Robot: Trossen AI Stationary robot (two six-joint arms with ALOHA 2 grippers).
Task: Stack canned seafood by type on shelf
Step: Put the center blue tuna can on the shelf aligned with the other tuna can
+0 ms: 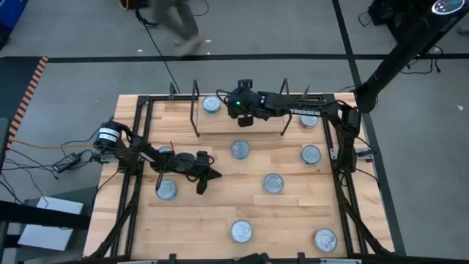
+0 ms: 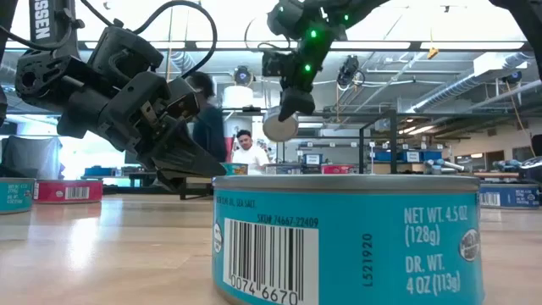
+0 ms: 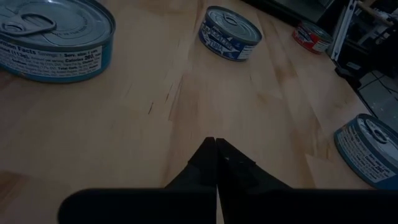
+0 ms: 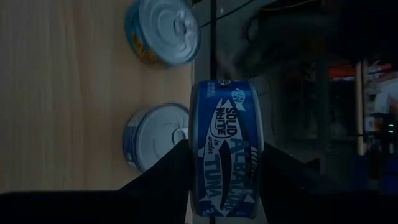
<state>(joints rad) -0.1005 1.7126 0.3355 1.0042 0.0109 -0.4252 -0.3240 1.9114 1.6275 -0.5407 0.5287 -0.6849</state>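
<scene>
The shelf (image 1: 253,126) is a light board with black wire uprights at the table's far side. One tin (image 1: 211,104) rests flat on its left end. My right gripper (image 1: 242,114) hangs over the shelf, shut on a blue albacore tuna tin (image 4: 224,149), which the low view shows as a silver disc (image 2: 279,127). Several silver-lidded tins lie flat on the table, among them ones at the middle (image 1: 239,149) and the left (image 1: 167,189). My left gripper (image 1: 211,176) is shut just above the wood (image 3: 216,143) at the table's left, holding nothing. My right gripper pinches the blue tin between its two fingers (image 4: 171,177), one on each flat face. The labelled side wall (image 4: 225,180) faces the wrist camera. The fingers come from the table's right, slanting down. The tin stands on edge, lifted clear above the shelf.
Loose tins lie at the right (image 1: 311,154), centre (image 1: 273,183) and near edge (image 1: 242,232), (image 1: 325,240). A red-sided tin (image 1: 308,119) sits under my right arm. Black frame rails (image 1: 139,147) run along both table sides. A person (image 2: 246,151) walks beyond the table.
</scene>
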